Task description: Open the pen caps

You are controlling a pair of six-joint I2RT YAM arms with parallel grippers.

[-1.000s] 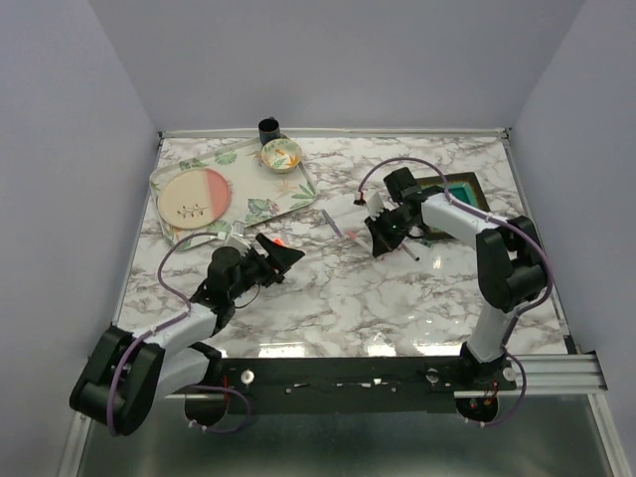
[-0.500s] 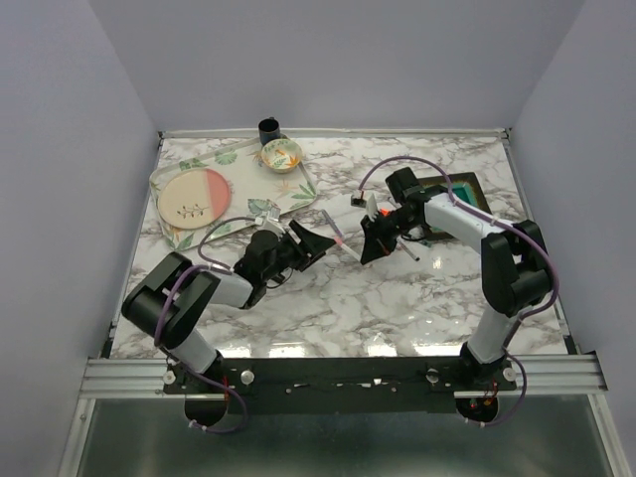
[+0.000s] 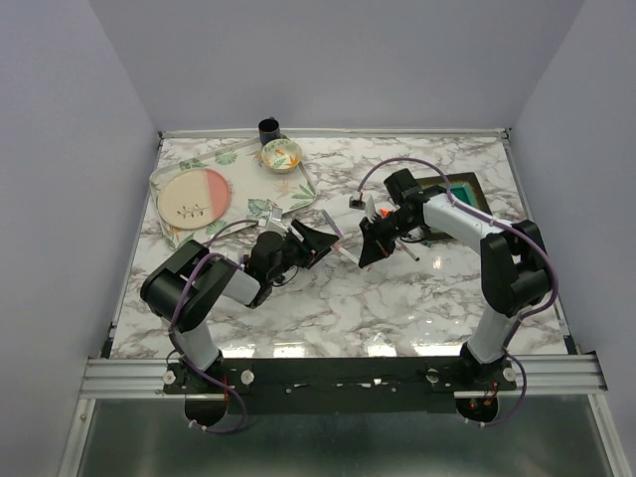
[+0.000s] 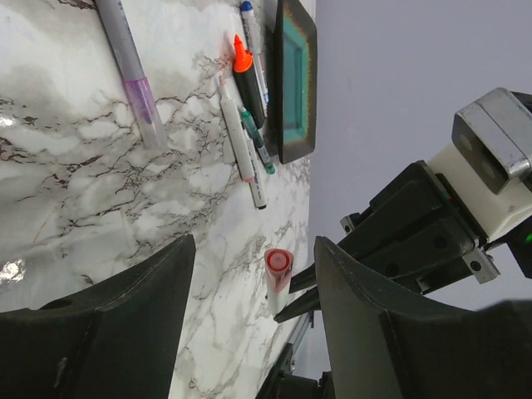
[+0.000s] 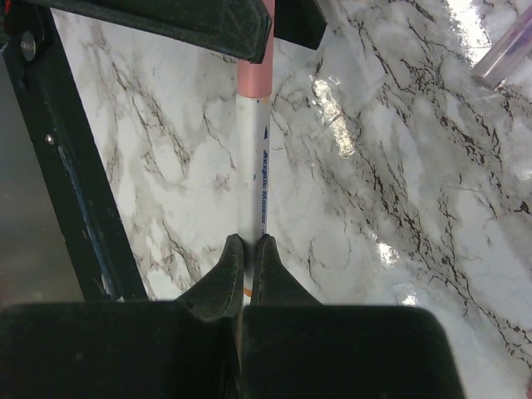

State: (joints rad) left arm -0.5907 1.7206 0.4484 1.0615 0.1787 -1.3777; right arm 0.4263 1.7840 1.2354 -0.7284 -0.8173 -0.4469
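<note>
Pink cap point(image 5: 253, 76) on a thin white pen point(image 5: 252, 183) is the current target. It is short and round with a darker red end face, and blue print runs down the pen's barrel.

- right gripper point(image 5: 247, 249): clamped on the barrel well back from the cap, holding the pen above the middle of the desk point(image 3: 328, 308) with the cap end pointing toward the left arm.
- left gripper point(image 4: 254, 241): spread wide, holding nothing. The cap sits at the mouth of its gap. In the right wrist view the cap end runs up to a black finger, but contact can't be confirmed.

Handling, as a judgement:
- The pen is light, stiff, smooth plastic, so likely slippery under the pads.
- The cap is probably a friction fit and should need a straight pull along the pen's axis.
- Best hold is across the cap's sides at mid-length, not on the barrel seam.
- With the right grip that far back, the barrel may slide or tilt if the pull goes off-axis.

Other pens lie flat toward the right edge beside a dark tray point(image 4: 297, 91) with a green inside. Among them is an orange highlighter; a lilac pen point(image 4: 133, 79) lies apart, near the middle of the desk. The lilac pen is capped; whether the others all are is hard to tell.
</note>
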